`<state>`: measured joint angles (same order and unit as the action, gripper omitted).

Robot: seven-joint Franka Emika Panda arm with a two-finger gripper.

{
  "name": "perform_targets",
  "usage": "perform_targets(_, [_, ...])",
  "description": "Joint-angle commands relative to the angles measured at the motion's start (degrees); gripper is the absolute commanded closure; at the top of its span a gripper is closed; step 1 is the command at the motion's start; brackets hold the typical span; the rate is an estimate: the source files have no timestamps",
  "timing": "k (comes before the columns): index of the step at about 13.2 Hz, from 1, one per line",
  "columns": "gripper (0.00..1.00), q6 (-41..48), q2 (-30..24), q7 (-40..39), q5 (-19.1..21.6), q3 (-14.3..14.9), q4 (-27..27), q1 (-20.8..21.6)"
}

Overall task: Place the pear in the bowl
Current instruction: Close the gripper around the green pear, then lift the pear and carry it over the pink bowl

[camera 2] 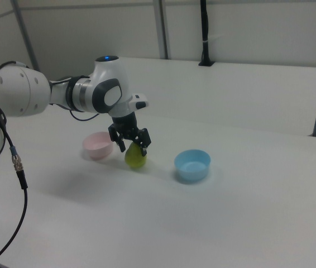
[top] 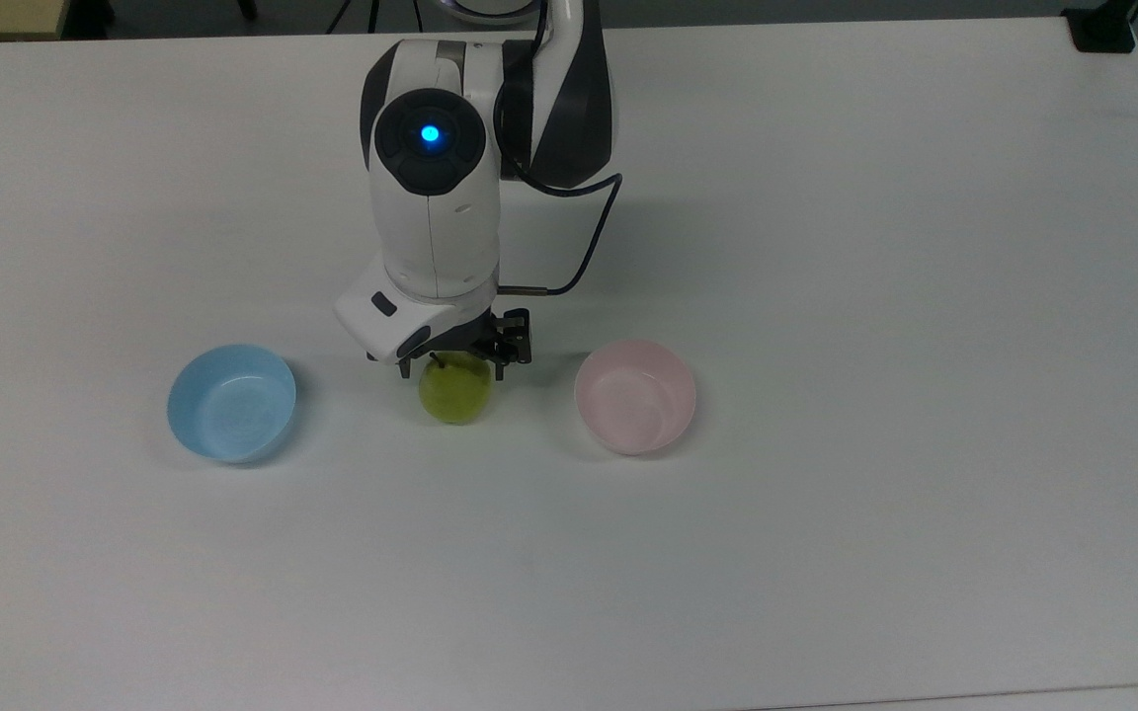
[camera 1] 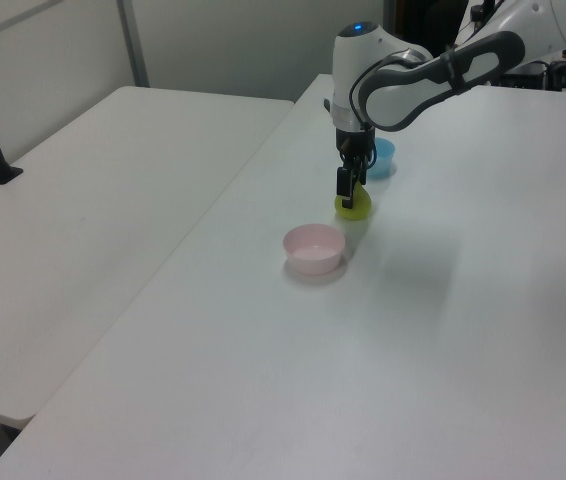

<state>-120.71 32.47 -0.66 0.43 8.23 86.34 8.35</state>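
- On white table (top: 826, 247): pear (top: 455, 395) upright between pink bowl (top: 635, 396) and blue bowl (top: 231, 402), apart from both.
- Gripper (top: 450, 371) low over pear top, jaws spread wide, one finger each side, not clamped.
- Pink bowl on the top view's right.

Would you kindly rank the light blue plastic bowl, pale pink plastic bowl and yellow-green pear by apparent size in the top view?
1. Light blue plastic bowl and pale pink plastic bowl: look alike.
2. Yellow-green pear: smallest, its top partly covered.
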Motion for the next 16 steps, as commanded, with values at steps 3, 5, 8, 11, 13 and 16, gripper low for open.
perform_targets(3, [0.95, -0.06, -1.87, -0.22, -0.52, 1.00, 0.06, 0.61])
perform_targets(5, [0.95, 2.39, -4.68, -0.13, 0.19, 1.00, -0.64, 0.53])
perform_targets(8, [0.95, 4.87, -5.92, 5.30, 2.02, 1.09, -3.80, 3.23])
perform_targets(11, [0.93, 3.99, -5.31, 11.89, 2.30, 1.00, -3.90, 9.21])
perform_targets(13, [0.90, 3.90, -3.83, 14.10, 2.30, 1.00, -3.90, 11.94])
perform_targets(16, [0.87, -0.48, -1.71, 16.39, 2.21, 1.00, -3.72, 12.66])
